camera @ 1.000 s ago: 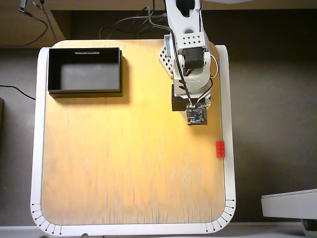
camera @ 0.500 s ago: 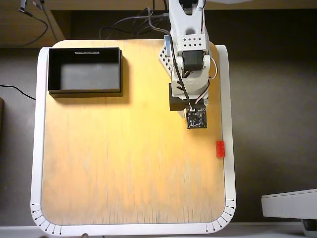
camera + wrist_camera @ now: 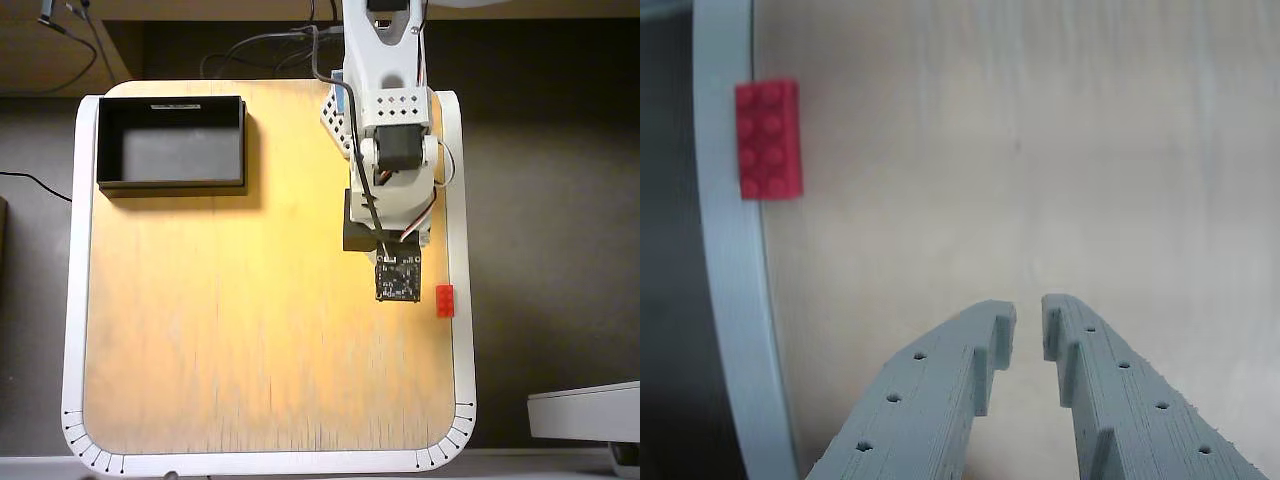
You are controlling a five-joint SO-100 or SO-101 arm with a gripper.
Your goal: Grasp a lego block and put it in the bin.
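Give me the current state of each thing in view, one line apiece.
lego block: lying flat, studs up, on the board's right edge in the overhead view, not gripped.
bin: empty, at the board's top-left corner.
gripper: nearly closed, holding nothing, short of the block.

Wrist view. Grey jaws [image 3: 1028,334] enter from bottom edge, tips nearly together with a narrow gap, nothing between them. Pale wooden tabletop [image 3: 1060,160] fills most of frame. Red lego block [image 3: 768,138] upper left, studs up, lying half on the tabletop's light grey rim [image 3: 732,300], well apart from jaws.
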